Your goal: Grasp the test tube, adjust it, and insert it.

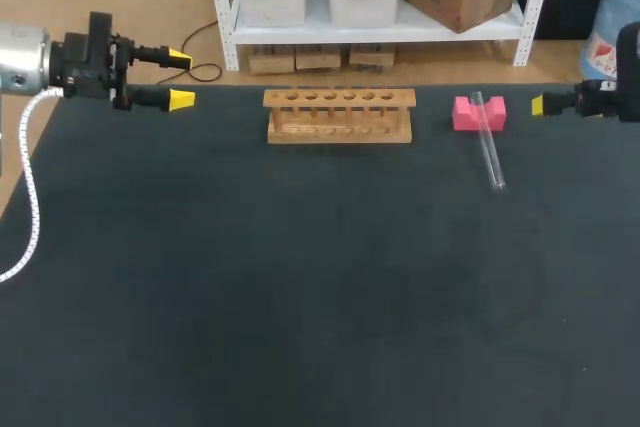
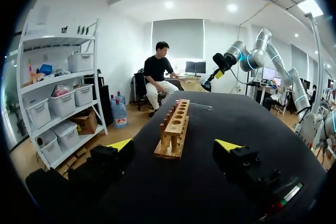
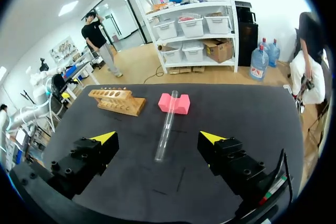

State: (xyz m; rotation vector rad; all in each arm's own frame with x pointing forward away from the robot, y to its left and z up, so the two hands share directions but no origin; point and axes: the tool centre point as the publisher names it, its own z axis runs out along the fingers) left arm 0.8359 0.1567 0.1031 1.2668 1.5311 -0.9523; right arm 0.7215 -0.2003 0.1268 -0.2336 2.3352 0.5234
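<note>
against the pink block the test tube lies tilted; my right end effector, near the block, is wide open and empty. an off-centre pinch could roll it away.

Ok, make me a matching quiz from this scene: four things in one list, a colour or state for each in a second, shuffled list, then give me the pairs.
Things
1. test tube
2. block
3. rack
4. left pincer

Descriptions
A. wooden, standing upright, holes empty
B. open, holding nothing
C. clear, lying down with one end across a notch
D. pink, propping up one end of another thing

Pairs: 1-C, 2-D, 3-A, 4-B
</note>
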